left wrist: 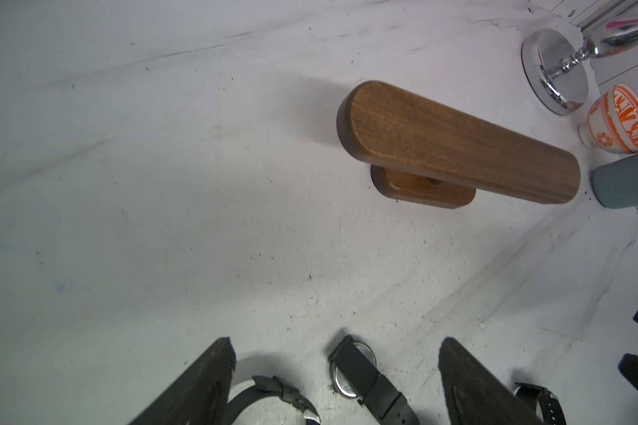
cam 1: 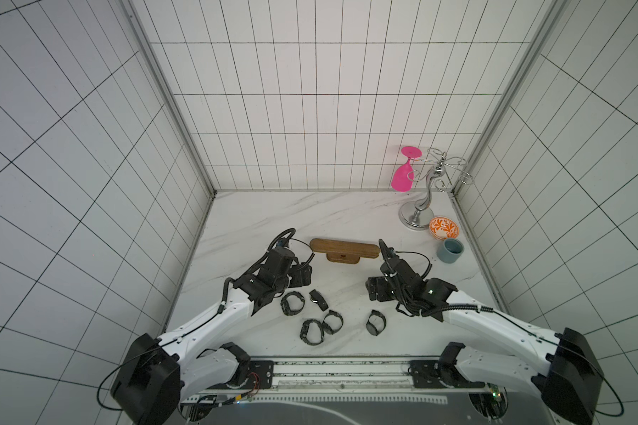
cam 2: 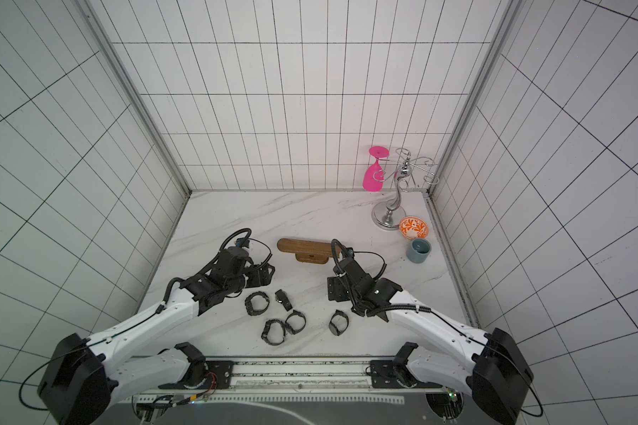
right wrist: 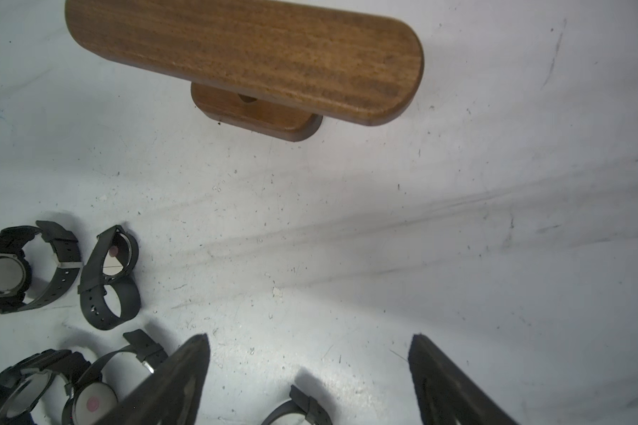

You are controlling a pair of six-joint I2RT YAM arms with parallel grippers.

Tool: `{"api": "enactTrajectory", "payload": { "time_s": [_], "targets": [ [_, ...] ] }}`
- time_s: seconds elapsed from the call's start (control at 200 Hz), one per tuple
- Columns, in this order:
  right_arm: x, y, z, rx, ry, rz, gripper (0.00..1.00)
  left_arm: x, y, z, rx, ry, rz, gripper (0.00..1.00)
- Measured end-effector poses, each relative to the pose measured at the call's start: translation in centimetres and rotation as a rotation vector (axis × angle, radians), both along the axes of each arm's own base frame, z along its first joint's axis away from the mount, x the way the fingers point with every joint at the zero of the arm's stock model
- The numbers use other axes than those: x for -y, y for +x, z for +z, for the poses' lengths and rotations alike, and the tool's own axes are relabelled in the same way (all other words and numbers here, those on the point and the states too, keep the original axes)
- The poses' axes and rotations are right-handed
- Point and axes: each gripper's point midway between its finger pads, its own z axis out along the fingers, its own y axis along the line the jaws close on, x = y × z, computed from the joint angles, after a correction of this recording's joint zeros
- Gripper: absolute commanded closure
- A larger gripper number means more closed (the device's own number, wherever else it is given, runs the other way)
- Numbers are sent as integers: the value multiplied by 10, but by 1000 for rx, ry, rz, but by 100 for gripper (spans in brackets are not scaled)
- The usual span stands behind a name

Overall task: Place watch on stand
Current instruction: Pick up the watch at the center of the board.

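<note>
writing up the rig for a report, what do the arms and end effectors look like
The left arm and right arm have white shells, black joints and looping black cables; a small green light glows on the right one. The left end effector and right end effector have dark, tapering fingers.

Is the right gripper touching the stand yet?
Apart. The right wrist view shows a stretch of bare table between the open right gripper and the stand.
</note>
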Motion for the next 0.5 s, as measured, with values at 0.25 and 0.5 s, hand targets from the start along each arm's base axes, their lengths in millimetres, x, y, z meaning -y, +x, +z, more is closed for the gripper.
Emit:
{"api": "enactTrajectory", "payload": {
  "time_s": [0.25, 0.5],
  "targets": [
    [10, -25, -28, -92, 7, -65, 28, -5, -5, 0, 10, -8, 21, 14],
    [13, -44, -51, -163, -3, -81, 41, -6, -4, -5, 0, 7, 22, 14]
  ]
}}
